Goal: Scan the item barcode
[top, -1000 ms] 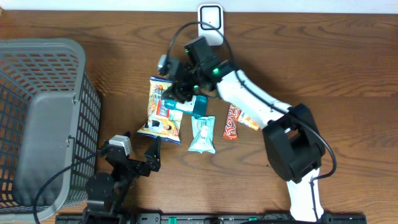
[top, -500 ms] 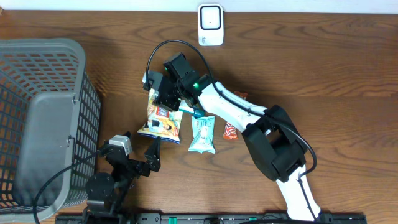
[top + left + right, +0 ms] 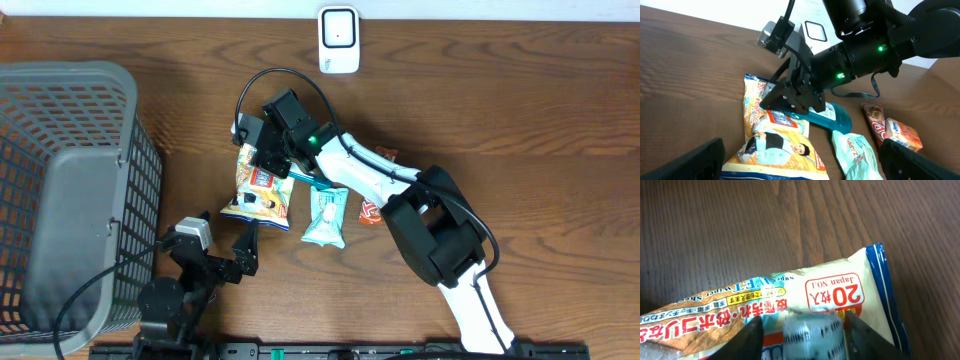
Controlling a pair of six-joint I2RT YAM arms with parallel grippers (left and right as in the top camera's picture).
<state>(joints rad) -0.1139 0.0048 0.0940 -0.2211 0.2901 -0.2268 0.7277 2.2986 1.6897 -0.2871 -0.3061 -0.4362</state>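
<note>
**Pickup stage, nothing scanned yet**

The wet-wipe packet (image 3: 262, 200) lies flat in the middle of the surface (image 3: 520, 120), well short of the white scanner (image 3: 338, 40) at the far edge. Its long axis runs near to far. Its far end lies under the right gripper (image 3: 802, 340), whose fingers (image 3: 751, 342) stand partway apart astride the teal bottle lying on it; whether they pinch it I cannot tell. Lifting and presenting the barcode remain. The left gripper (image 3: 232, 258) gapes wide, empty.

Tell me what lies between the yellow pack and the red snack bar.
A pale teal pouch lies flat on the table between the yellow pack and the red snack bar. The overhead view shows it most clearly.
</note>
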